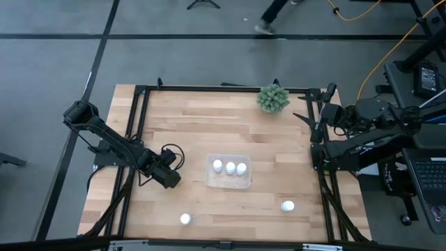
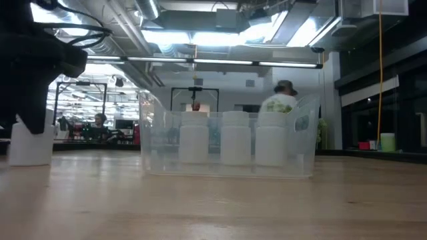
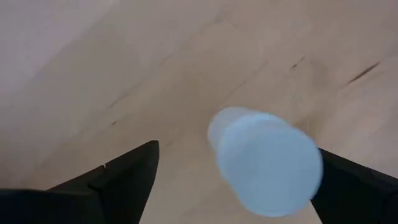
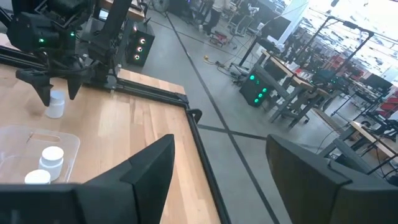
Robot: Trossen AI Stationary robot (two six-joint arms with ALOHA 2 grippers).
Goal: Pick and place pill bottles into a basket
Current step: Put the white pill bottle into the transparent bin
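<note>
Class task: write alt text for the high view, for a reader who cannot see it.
From above, a clear basket at the wooden table's centre holds three pill bottles; two more stand nearer the front edge. The left gripper is closing beside the basket, the right arm rests at the table's edge.

Three bottles [image 1: 229, 167] stand in a row in the basket [image 1: 211, 180], mid-tabletop [image 1: 195, 118]. Left of it, the left pincer [image 1: 170, 178] straddles, apparently, a fourth (two more lie nearer the front edge).

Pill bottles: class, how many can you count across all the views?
6. Three bottles stand in the basket; two stand loose on the table; one stands between the left end effector's fingers, hidden from above.
</note>
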